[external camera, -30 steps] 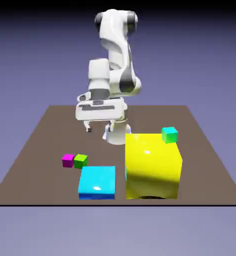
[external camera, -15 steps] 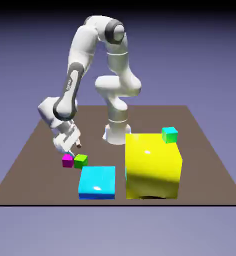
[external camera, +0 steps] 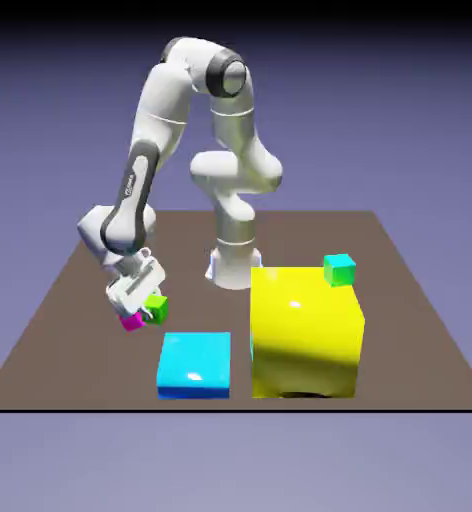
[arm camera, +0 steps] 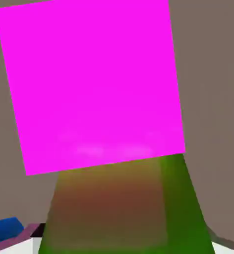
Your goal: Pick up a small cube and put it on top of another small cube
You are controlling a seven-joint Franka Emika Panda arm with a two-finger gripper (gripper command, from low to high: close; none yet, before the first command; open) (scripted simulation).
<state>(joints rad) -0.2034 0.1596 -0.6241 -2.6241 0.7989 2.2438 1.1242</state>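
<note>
Brown tabletop (external camera: 300,235) stands before a blue-violet backdrop (external camera: 380,110).

table (external camera: 310,232): brown, flat
yellow block (external camera: 305,335): near right
flat cyan block (external camera: 195,362): near, left of yellow
robot base (external camera: 234,268): far middle
magenta cube (external camera: 131,322): left, table contact unclear

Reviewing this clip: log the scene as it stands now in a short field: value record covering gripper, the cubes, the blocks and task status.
gripper: closed on the lime-green cube, in the hand view
magenta cube: right beside the lime-green cube, large in the hand view
teal cube: on top of the yellow block
cyan block: flat on the table, on the exterior view's left of the yellow block
stacking: not done; lime-green cube not on the teal cube
</note>
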